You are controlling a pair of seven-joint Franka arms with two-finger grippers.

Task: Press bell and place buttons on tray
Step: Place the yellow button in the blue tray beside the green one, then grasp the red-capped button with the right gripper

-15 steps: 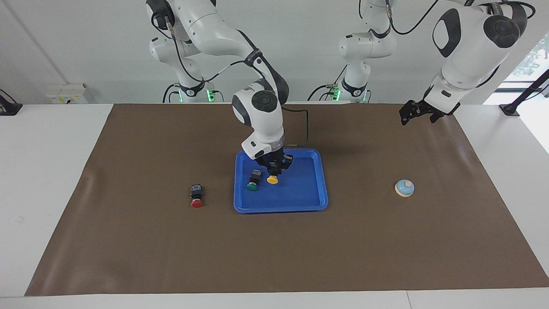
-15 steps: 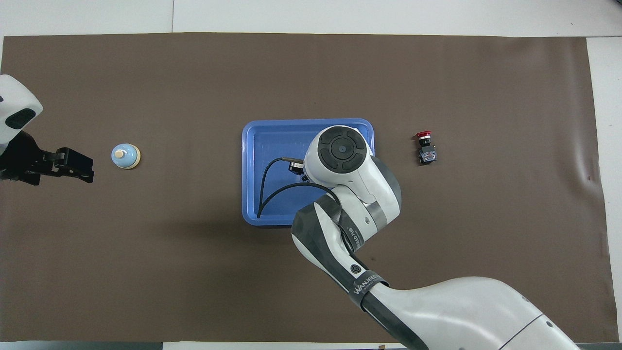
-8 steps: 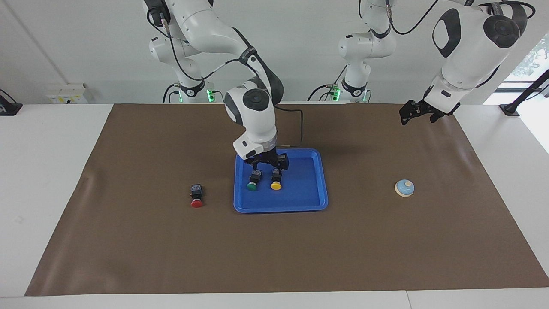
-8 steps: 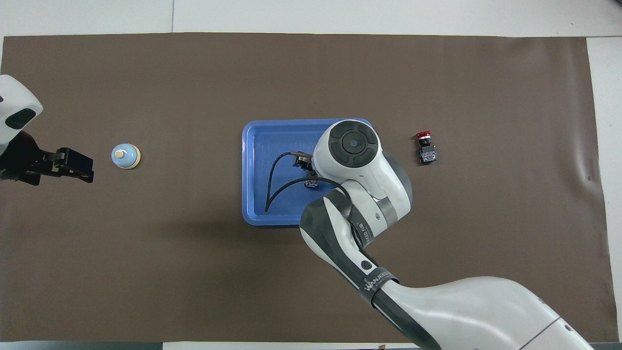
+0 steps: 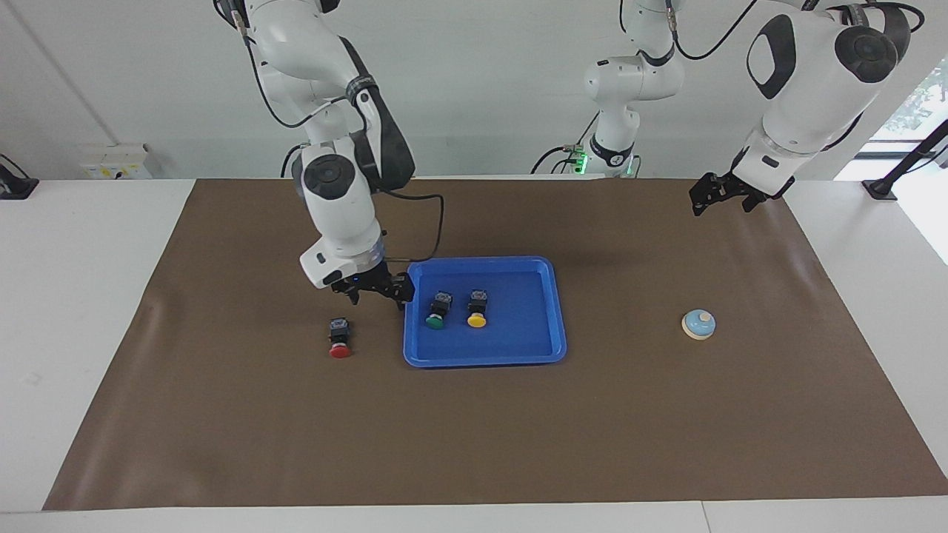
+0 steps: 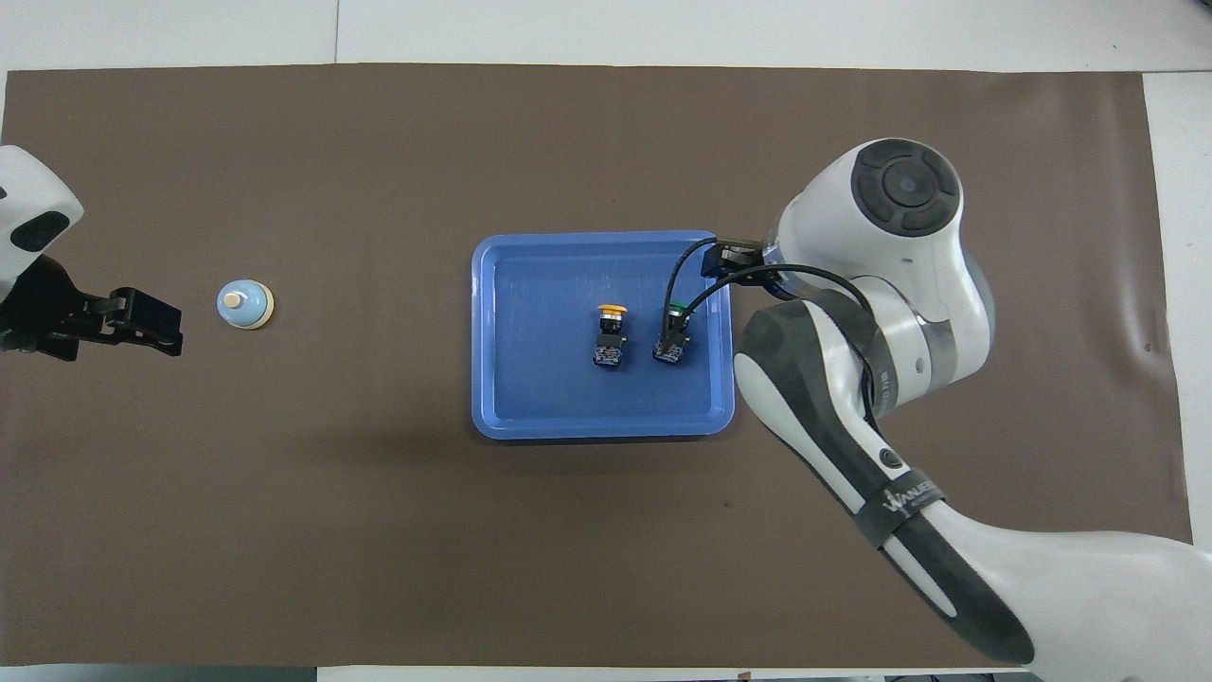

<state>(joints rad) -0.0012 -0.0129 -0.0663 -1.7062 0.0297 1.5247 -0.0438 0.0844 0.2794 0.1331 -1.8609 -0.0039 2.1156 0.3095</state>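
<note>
A brown mat (image 5: 474, 414) covers the middle of a white table (image 5: 81, 296); it is matte, with a faint crease near its left edge in the facing view. A black cable (image 6: 696, 275) loops from the right arm's wrist across the tray's right rim in the overhead view and partly crosses the green button there.

The tray (image 5: 518, 344), at frame centre, is a flat blue plastic rectangle with rounded corners and a raised rim. In it lie the green button (image 5: 438, 309) and the yellow button (image 5: 477, 308), side by side and apart, each a black blocky body with a round cap. The red button (image 5: 340, 337) lies on the mat left of the tray in the facing view, in the open. The bell (image 5: 698, 324), a light-blue dome on a cream disc with a cream knob, sits at centre right of that view, well apart from the tray.

The right gripper (image 5: 376, 292) hangs over the mat just beside the tray's left rim, between tray and red button, fingers released and empty. The left gripper (image 5: 717, 194) waits at upper right over the mat's edge, fingers spread and empty.
</note>
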